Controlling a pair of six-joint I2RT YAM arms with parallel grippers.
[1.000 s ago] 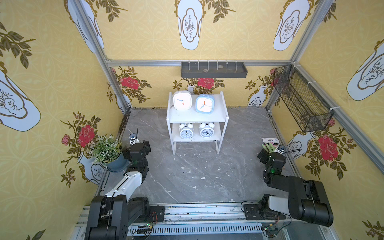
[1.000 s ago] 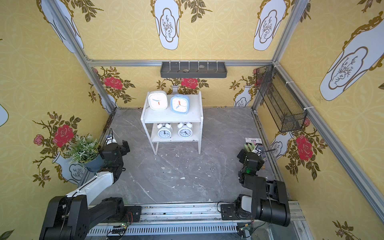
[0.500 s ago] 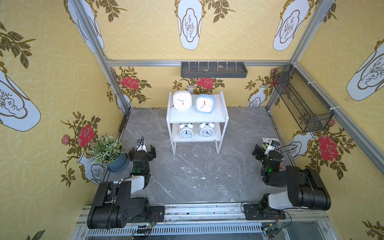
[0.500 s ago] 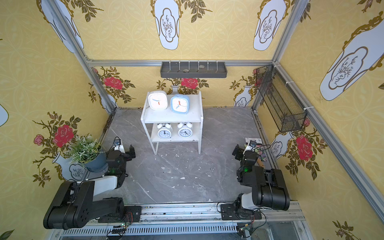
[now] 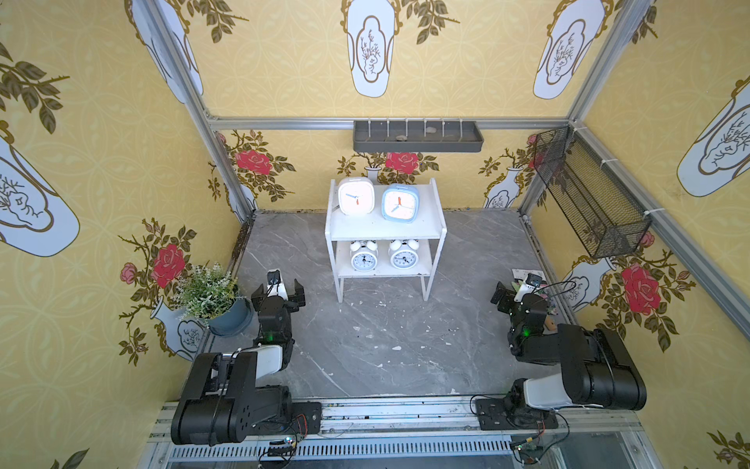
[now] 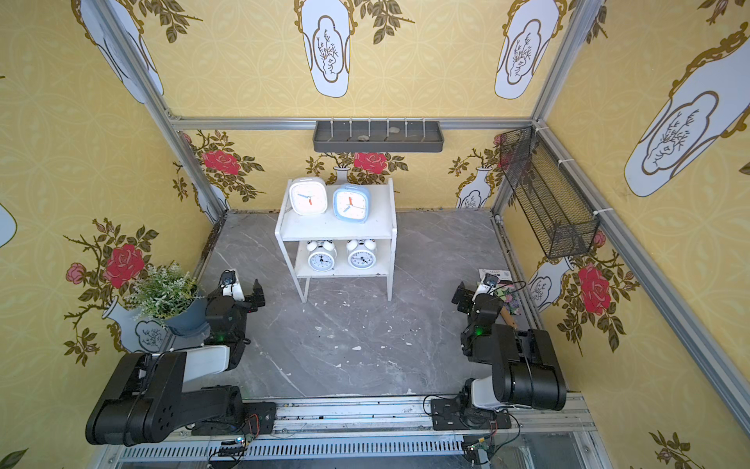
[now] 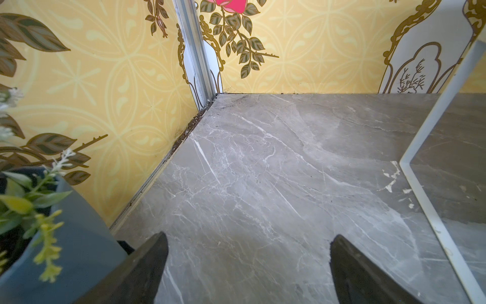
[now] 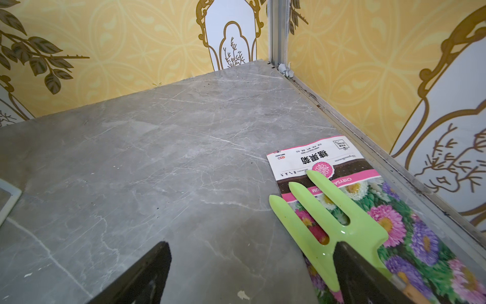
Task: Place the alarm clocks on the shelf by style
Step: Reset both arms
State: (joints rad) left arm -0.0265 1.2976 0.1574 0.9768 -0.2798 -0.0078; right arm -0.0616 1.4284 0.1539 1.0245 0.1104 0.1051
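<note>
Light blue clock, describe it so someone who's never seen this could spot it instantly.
Find the white two-tier shelf near the back wall. On its top board stand two rounded-square clocks; the light blue clock is the only one with a coloured case, beside the white clock.

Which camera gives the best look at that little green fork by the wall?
The right wrist view: the green fork fills the foreground, its three prongs lying on a flower seed packet. In both top views the right arm hides nearly all of it. The left wrist view shows none of it.
</note>
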